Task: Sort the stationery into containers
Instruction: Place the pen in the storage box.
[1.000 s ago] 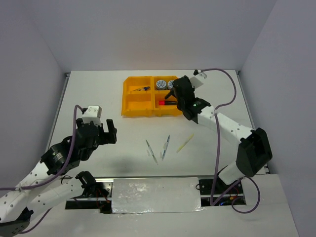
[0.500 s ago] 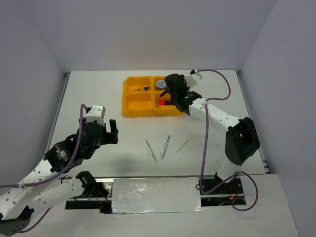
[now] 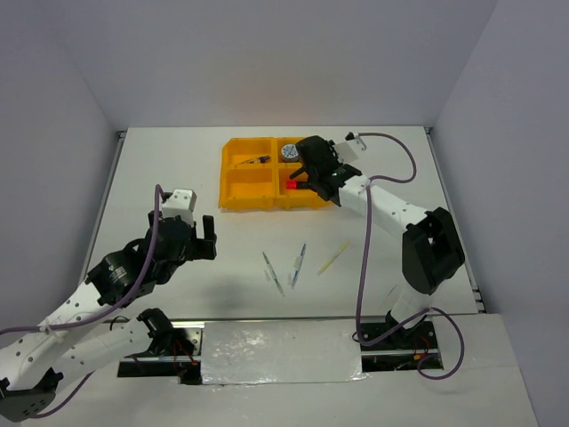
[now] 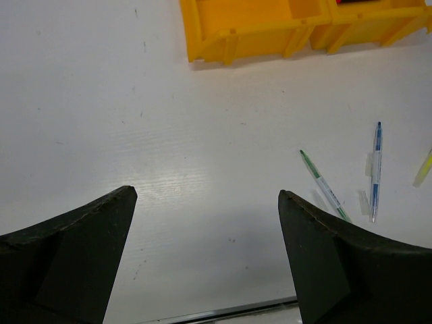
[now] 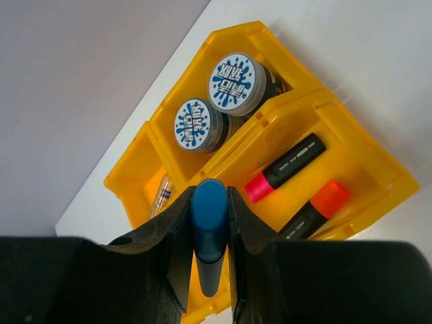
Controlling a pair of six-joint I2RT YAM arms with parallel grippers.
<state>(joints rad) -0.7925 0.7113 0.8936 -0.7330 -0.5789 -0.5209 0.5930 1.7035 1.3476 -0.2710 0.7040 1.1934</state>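
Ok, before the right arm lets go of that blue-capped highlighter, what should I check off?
1. Grip on the blue-capped highlighter by the right gripper: ok.
2. Right gripper over the tray: ok.
3. Lined up with the compartment holding the pink-capped highlighter and orange-capped highlighter: cannot tell.
4. Room left in that compartment: ok.
5. The left gripper open, away from the tray: ok.
6. All stationery off the table: not ok, three pens lie there.
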